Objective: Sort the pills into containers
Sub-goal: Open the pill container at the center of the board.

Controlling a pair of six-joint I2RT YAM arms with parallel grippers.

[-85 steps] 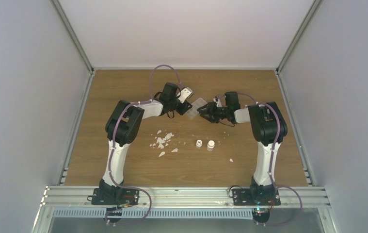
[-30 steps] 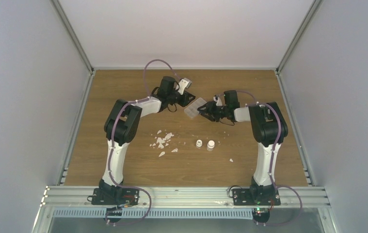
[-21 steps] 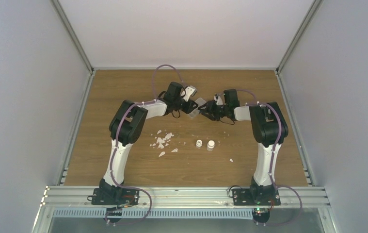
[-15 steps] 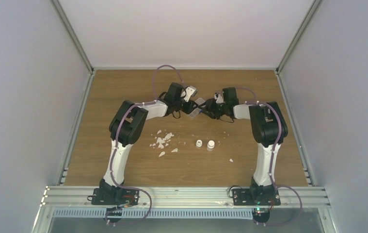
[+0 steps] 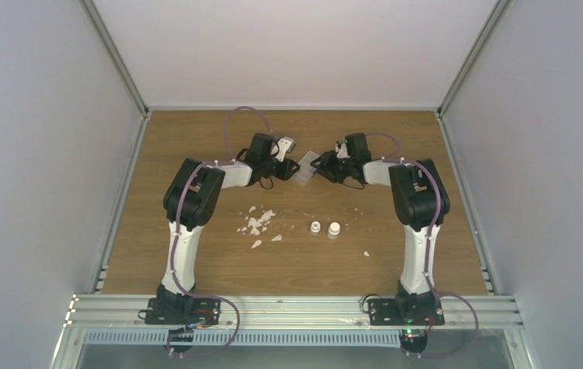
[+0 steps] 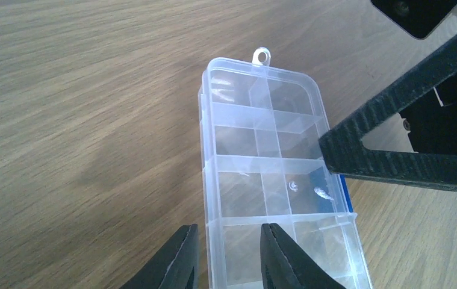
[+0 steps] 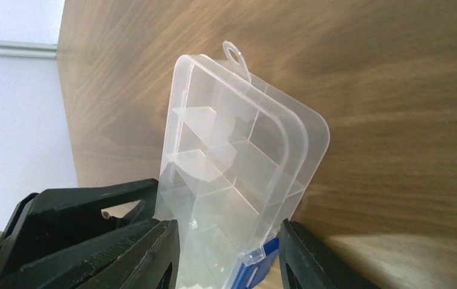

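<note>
Gleaming clear plastic organiser box (image 6: 268, 180), ridged compartments, possibly lifted off wood.
</note>
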